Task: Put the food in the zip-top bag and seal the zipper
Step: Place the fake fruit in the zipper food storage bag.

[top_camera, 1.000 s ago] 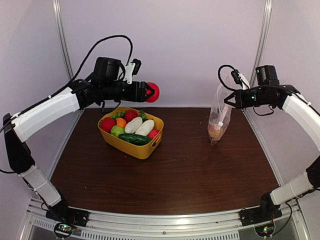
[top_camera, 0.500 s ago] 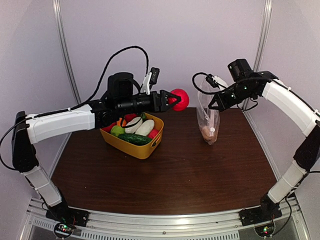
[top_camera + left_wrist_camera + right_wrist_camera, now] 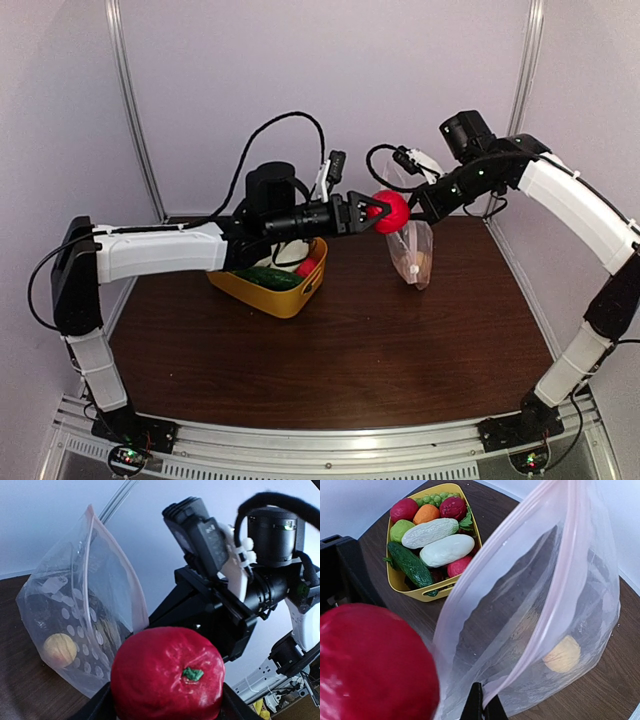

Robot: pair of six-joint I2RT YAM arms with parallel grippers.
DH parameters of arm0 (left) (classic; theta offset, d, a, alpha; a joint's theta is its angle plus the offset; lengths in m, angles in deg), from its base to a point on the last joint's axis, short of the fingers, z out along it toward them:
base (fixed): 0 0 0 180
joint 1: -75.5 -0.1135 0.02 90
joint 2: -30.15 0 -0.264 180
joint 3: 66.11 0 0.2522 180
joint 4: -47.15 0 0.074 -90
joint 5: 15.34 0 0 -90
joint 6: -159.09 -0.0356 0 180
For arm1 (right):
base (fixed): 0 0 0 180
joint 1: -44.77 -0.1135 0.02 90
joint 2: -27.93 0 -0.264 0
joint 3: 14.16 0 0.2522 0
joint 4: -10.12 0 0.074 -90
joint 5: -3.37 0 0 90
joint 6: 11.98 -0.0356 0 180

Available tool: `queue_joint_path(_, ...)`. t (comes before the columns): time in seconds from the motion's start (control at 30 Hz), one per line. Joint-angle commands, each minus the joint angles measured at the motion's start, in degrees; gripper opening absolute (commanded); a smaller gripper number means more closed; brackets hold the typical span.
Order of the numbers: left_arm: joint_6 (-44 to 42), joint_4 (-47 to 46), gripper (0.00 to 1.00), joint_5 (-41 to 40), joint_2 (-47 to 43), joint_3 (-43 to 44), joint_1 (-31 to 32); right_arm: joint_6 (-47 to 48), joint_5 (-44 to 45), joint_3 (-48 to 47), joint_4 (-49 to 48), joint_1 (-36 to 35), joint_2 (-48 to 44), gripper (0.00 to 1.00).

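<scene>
While the zip-top bag (image 3: 412, 252) hangs open near the bench's far-right corner, its mouth edge pinched in the closed R gripper (image 3: 481, 707), only one tan piece (image 3: 562, 655) lies inside. The L gripper (image 3: 368, 213), jaws spread wide round a red fruit (image 3: 392, 211), holds it right at the mouth. Most food sits in the yellow tub (image 3: 275, 295) by the far edge; zipper (image 3: 482, 555) unsealed. Dark wood bench (image 3: 350, 360), pale walls w/ metal posts.

Top view: tub (image 3: 275, 298) left of centre on the table (image 3: 380, 350), partly behind the left arm (image 3: 160, 250); food pieces (image 3: 440, 540) inside it; zip-top bag (image 3: 413, 255) right of the tub, apart from it, hanging from the right gripper (image 3: 416, 207); round fruit (image 3: 392, 211) in the left gripper (image 3: 378, 213), just left of the bag's mouth; lone piece (image 3: 562, 655) at the bag's bottom.
</scene>
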Motion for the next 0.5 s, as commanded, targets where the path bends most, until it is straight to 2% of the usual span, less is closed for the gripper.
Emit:
queue_joint_path(0.0, 2.9, -4.47, 0.46, 1.41, 3.21, 3.66, 0.17, 0.08, -0.92, -1.77, 0.78, -1.28, -0.46, 0.0)
queue_joint_path(0.17, 3.69, 0.26, 0.43, -1.36, 5.63, 6.81, 0.24, 0.14, -2.08, -1.37, 0.99, -1.82, -0.35, 0.0)
queue_joint_path(0.33, 2.7, 15.1, 0.41, -9.56, 8.01, 12.92, 0.29, 0.4, -1.03, -1.69, 0.96, -2.28, -1.5, 0.0)
queue_joint_path(0.47, 2.93, 20.35, 0.4, -12.85, 9.45, 15.36, 0.24, 0.49, -0.47, -1.63, 1.04, -2.36, -2.69, 0.0)
